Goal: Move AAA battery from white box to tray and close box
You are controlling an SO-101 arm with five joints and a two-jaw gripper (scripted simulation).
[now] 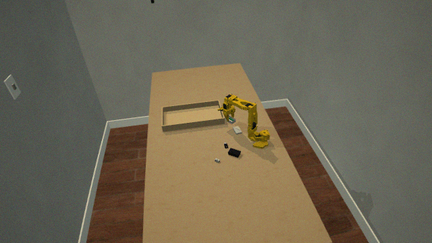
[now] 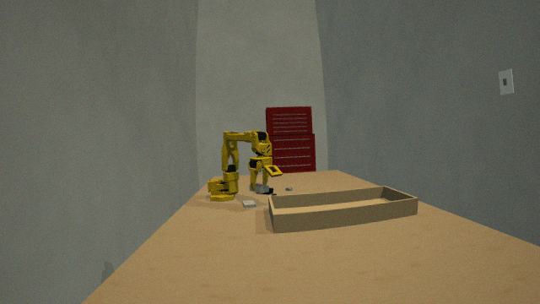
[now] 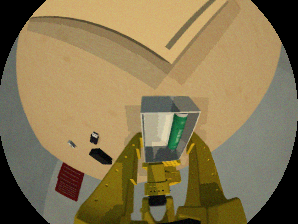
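My gripper [image 1: 231, 117] is shut on the open white box base [image 3: 166, 129] and holds it low over the table, just outside the tray's short end. A green AAA battery [image 3: 178, 133] lies inside the base along one wall. The base also shows in the exterior view [image 2: 262, 189] under the fingers. The wooden tray [image 1: 192, 115] is empty; its corner shows in the wrist view [image 3: 200, 26]. The white lid [image 1: 237, 129] lies flat on the table between the tray and the arm's base, and it shows in the exterior view [image 2: 249, 203].
A black box [image 1: 234, 152], a small black item [image 1: 225, 145] and a small pale item [image 1: 217, 160] lie on the table in front of the arm. A red tool cabinet [image 2: 291, 139] stands behind the table.
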